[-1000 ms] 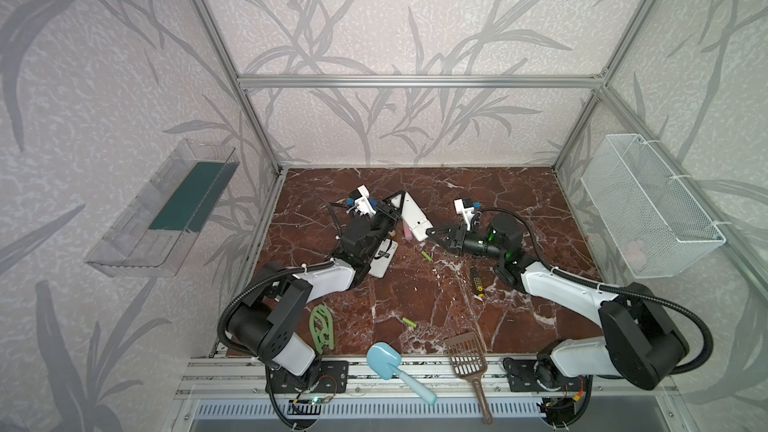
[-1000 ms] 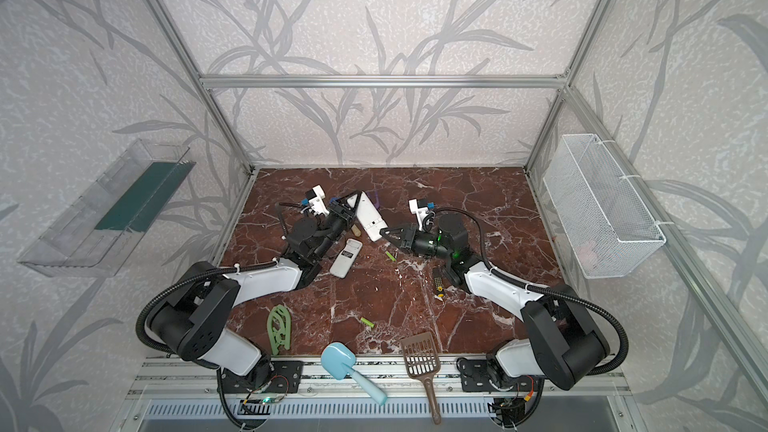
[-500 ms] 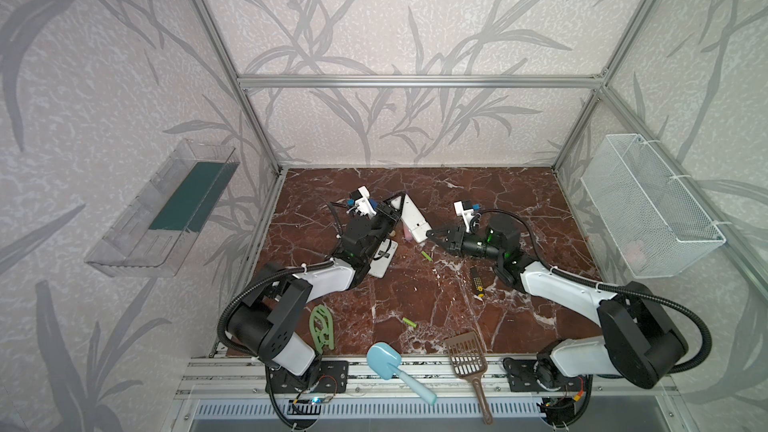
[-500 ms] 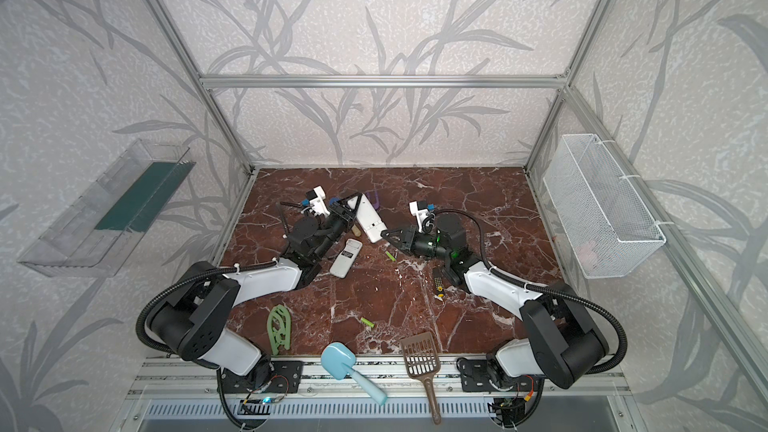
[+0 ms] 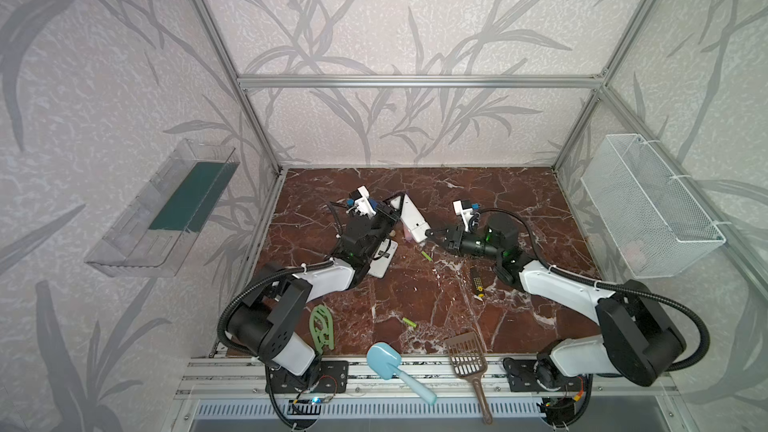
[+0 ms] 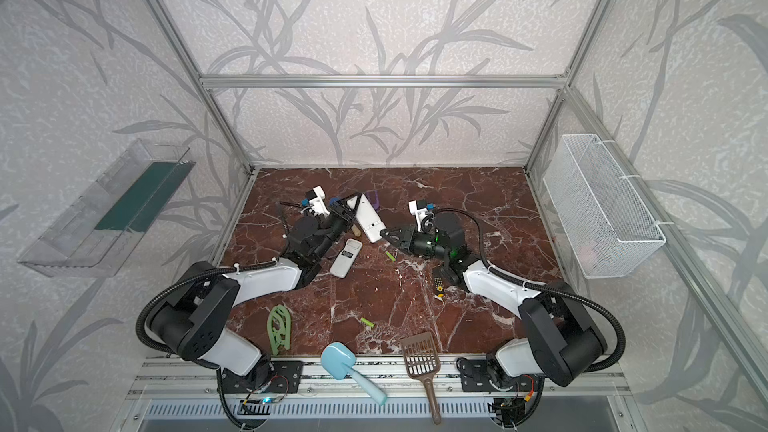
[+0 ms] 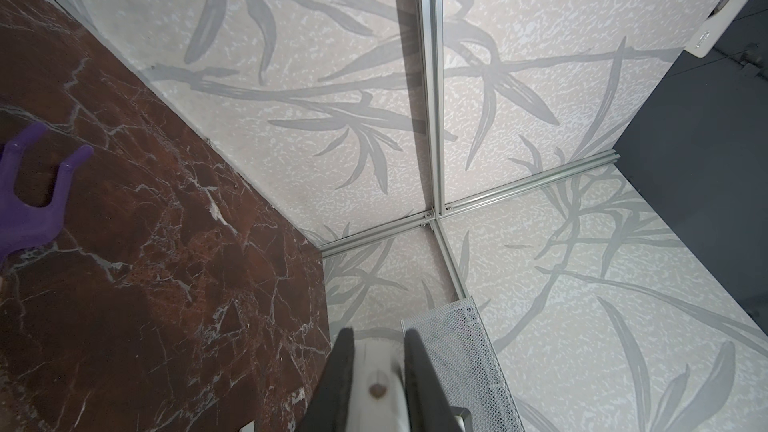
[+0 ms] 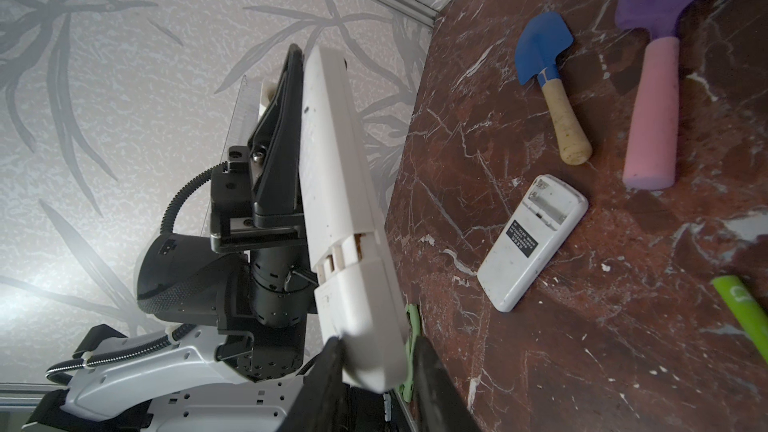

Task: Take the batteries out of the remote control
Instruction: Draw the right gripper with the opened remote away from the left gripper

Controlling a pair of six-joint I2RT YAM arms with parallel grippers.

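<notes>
Red-brown marbled table (image 5: 415,292). On my left half lies a small white remote (image 5: 384,263), back up, battery bay open. One lime-green battery (image 5: 426,255) is near it toward centre; a second battery (image 5: 409,322) lies well apart, nearer the front. A yellow-black screwdriver (image 5: 478,283) is on my right half. A green flat cut-out (image 5: 322,328) is front left. A pale blue scoop (image 5: 383,361) and brown slotted scoop (image 5: 464,357) overhang the front edge. Toward the back are a purple rake (image 8: 650,118) and blue spade (image 8: 544,56).

On the table (image 6: 498,201): lying remote (image 6: 345,258) left of first battery (image 6: 390,256), second battery (image 6: 366,322) nearer the front, screwdriver (image 6: 438,284) further right.
</notes>
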